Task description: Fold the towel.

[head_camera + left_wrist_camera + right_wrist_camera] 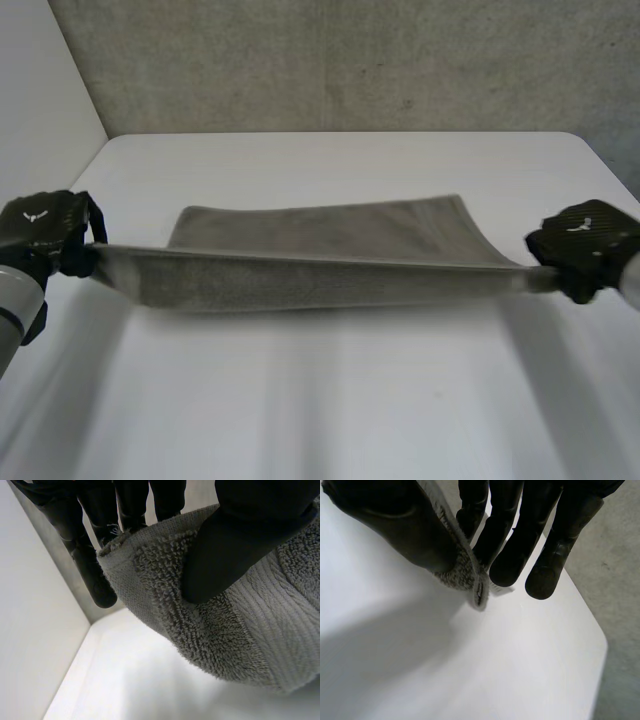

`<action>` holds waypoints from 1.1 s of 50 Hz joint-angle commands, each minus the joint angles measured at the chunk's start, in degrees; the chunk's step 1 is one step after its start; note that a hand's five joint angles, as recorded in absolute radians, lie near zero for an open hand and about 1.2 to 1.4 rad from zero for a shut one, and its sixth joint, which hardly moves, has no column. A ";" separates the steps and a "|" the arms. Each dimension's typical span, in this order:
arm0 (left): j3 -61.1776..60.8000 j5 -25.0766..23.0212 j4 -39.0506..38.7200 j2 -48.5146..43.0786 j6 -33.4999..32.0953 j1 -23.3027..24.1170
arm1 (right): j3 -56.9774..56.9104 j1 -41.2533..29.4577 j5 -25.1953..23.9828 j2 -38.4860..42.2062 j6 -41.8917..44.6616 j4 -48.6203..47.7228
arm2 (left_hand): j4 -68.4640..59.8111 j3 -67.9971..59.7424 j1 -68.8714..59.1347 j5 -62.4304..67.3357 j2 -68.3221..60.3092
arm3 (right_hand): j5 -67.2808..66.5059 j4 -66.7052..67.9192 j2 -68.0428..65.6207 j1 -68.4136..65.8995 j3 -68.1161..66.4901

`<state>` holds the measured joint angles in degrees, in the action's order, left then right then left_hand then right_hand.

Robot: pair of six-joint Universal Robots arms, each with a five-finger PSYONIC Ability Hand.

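A grey towel (320,250) lies across the middle of the white table (330,400); its near edge is lifted and stretched between my two hands. My left hand (45,232) pinches the near left corner: in the left wrist view the thumb (225,545) presses the towel (240,630) against the fingers (95,575) behind it. My right hand (588,245) holds the near right corner, and in the right wrist view the thumb (405,535) pinches the towel's corner (470,580) against the fingers (510,555). The towel's far edge rests on the table.
A grey concrete wall (350,60) stands behind the table's far edge. A white wall (40,90) runs along the left side. The table's right corner (600,645) is close by my right hand.
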<state>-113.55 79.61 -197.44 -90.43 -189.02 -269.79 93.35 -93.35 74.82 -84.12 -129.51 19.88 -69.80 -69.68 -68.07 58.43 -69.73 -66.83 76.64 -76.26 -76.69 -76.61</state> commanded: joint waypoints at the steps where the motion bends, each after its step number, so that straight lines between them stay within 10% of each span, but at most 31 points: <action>1: -3.69 -3.94 2.33 7.72 4.89 0.23 | 0.52 4.13 -2.39 -8.86 7.94 14.12 | -10.20 -10.32 -11.93 11.57 -10.27 | -3.17 3.36 -3.74 -3.31 -3.39; 12: -3.26 -4.20 2.59 3.34 5.50 1.64 | 0.08 4.49 -10.83 -7.13 7.69 13.87 | -10.20 -10.32 -11.93 11.57 -10.27 | -3.17 3.36 -3.74 -3.31 -3.39; 24: 17.19 -3.24 -0.92 -19.06 5.59 7.86 | -16.88 -1.31 -3.54 15.12 4.88 9.39 | -10.20 -10.32 -11.93 11.57 -10.27 | -3.17 3.36 -3.74 -3.31 -3.39; 31: 38.23 3.89 -2.77 -25.06 5.59 12.10 | -39.35 -5.44 3.31 20.05 -5.73 -12.78 | -10.20 -10.32 -11.93 11.57 -10.27 | -3.17 3.36 -3.74 -3.31 -3.39; 37: 50.79 8.19 -17.76 -23.23 6.29 13.59 | -37.20 -5.97 5.59 12.07 -14.80 -41.89 | -10.20 -10.32 -11.93 11.57 -10.27 | -3.17 3.36 -3.74 -3.31 -3.39; 55: 24.56 4.95 -21.84 -19.09 6.03 10.08 | -16.04 -5.97 0.24 8.88 -12.45 -18.49 | -10.20 -10.32 -11.93 11.57 -10.27 | -3.17 3.36 -3.74 -3.31 -3.39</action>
<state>-74.16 86.89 -220.09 -109.82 -182.80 -257.25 68.42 -99.41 76.21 -75.91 -144.37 -5.81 -69.82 -69.76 -68.57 58.96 -69.80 -67.92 76.65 -76.28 -76.78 -77.27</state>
